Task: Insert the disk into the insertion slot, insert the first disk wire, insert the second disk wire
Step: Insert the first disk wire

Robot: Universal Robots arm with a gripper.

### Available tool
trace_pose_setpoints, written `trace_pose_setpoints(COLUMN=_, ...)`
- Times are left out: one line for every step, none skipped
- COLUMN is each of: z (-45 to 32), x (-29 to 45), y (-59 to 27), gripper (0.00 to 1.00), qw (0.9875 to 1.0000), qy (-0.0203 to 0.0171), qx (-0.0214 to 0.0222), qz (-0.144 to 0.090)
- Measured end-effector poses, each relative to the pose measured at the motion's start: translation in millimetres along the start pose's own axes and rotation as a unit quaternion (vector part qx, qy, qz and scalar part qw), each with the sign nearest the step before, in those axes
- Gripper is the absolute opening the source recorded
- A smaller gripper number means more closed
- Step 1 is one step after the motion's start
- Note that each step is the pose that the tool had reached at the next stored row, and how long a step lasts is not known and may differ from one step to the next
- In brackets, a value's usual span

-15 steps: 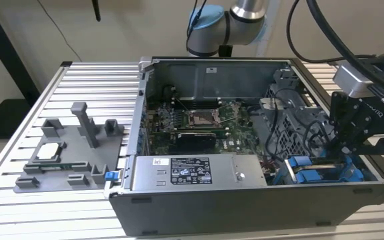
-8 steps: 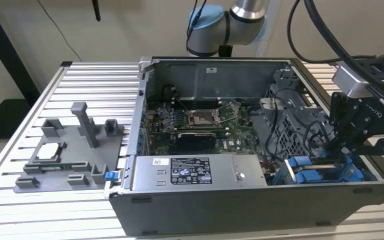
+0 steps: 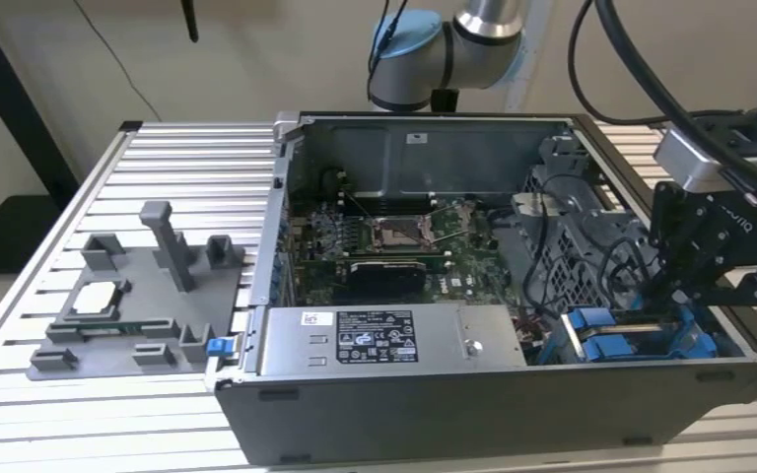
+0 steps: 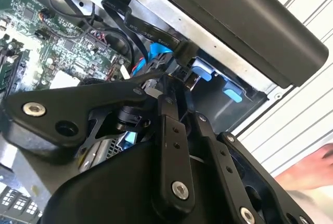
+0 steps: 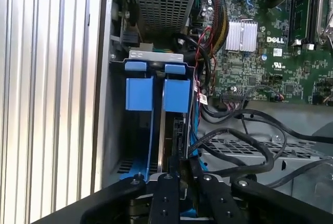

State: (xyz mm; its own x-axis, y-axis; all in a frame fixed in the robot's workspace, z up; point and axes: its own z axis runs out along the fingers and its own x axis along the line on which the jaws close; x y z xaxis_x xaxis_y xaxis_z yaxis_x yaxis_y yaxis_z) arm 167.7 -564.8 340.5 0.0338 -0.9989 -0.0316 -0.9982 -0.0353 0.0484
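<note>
Down in the slot (image 5: 156, 56), the disk (image 5: 177, 96) sits in its blue carrier, just beside a second blue carrier (image 5: 139, 94). My claw (image 5: 182, 169) hangs at the slot's open end, right at the disk's dark edge; it is clenched. Black wires (image 5: 263, 146) loop beside the slot.

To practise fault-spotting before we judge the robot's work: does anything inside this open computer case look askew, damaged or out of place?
Nothing looks damaged or spilled. The gripper hangs over the insertion slot, whose blue carriers sit level, side by side. The one oddity: black cables sprawl loose across the perforated cage beside it.
</note>
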Motion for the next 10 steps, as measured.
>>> trace_pose_setpoints(z=0.0, x=0.1, y=0.0, gripper=0.0, qw=1.0, qy=-0.0001, qx=0.0001, qz=0.002)
trace_pose_setpoints(z=0.0, x=0.2, y=0.0, gripper=0.0, qw=1.0, qy=-0.0003, qx=0.0002, qz=0.006)
trace_pose_setpoints(z=0.0, x=0.3, y=0.0, gripper=0.0, qw=1.0, qy=-0.0005, qx=0.0003, qz=0.01)
trace_pose_setpoints(z=0.0, x=0.3, y=0.0, gripper=0.0, qw=0.9999, qy=-0.0006, qx=0.0004, qz=0.014)
trace_pose_setpoints(z=0.0, x=0.6, y=0.0, gripper=0.0, qw=0.9999, qy=-0.0008, qx=0.0005, qz=0.017)
trace_pose_setpoints(z=0.0, x=0.9, y=0.0, gripper=0.0, qw=0.9998, qy=-0.0009, qx=0.0006, qz=0.019)
trace_pose_setpoints(z=0.0, x=1.3, y=0.0, gripper=0.0, qw=0.9998, qy=-0.001, qx=0.0006, qz=0.019)
trace_pose_setpoints(z=-0.1, x=1.8, y=0.1, gripper=0.0, qw=0.9998, qy=-0.0009, qx=0.0006, qz=0.019)
trace_pose_setpoints(z=0.0, x=2.0, y=0.1, gripper=0.0, qw=0.9998, qy=-0.001, qx=0.0006, qz=0.019)
trace_pose_setpoints(z=0.1, x=2.0, y=0.5, gripper=0.0, qw=0.9998, qy=-0.001, qx=0.0007, qz=0.019)
